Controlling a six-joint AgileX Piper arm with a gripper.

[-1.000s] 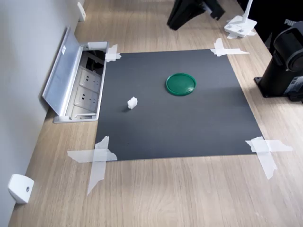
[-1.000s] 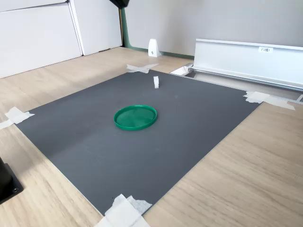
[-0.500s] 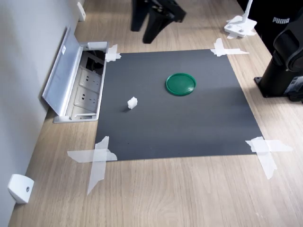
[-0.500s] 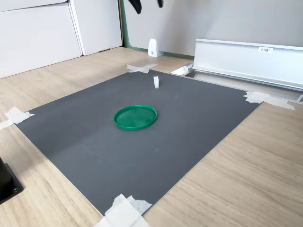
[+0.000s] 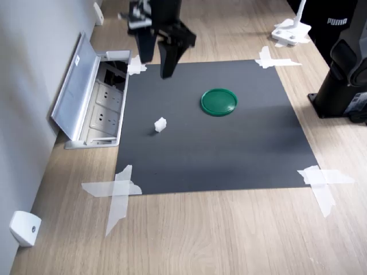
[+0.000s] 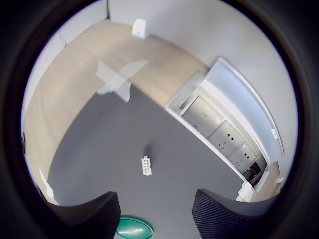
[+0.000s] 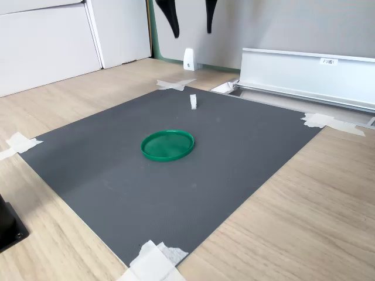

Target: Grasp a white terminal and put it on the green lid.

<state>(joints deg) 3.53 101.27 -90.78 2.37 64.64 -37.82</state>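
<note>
The gripper (image 5: 156, 64) hangs above the far edge of the dark mat (image 5: 229, 154) in the first exterior view, its two black fingers (image 7: 172, 20) spread wide with nothing between them. The white terminal (image 5: 160, 124) sits alone on the mat, at about eight o'clock from the green lid (image 5: 218, 101) and well apart from it. In the wrist view the white terminal (image 6: 145, 165) lies between the finger tips and a taped corner, with the lid's rim (image 6: 130, 228) just showing.
</note>
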